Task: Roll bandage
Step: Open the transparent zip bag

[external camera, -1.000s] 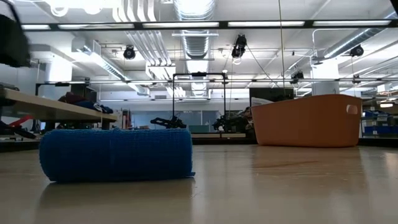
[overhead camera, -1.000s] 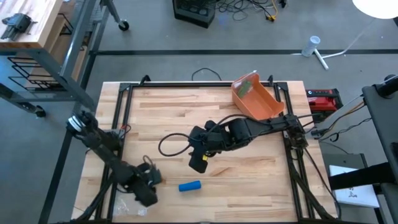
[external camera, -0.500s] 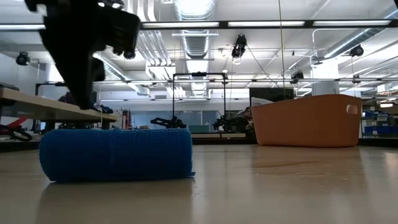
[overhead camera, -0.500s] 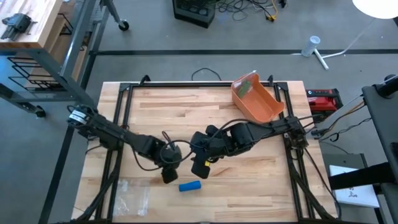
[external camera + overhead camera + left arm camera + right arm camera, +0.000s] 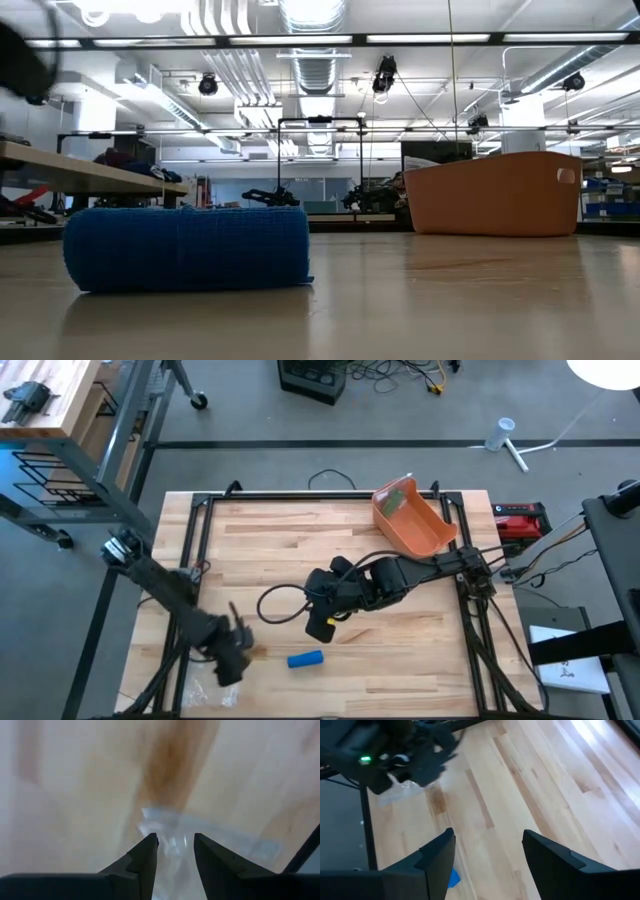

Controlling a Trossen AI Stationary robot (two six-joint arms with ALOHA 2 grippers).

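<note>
My left tool hovers over a clear plastic bag at the table's near-left corner, fingers narrowly parted, holding nothing. My right tool gapes wide mid-table. The blue bandage roll lies between them.

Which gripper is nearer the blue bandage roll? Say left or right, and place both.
Right, narrowly. The right gripper hovers just behind the bandage roll, toward the orange bin. The left gripper sits off to its side, over a clear plastic bag.
</note>
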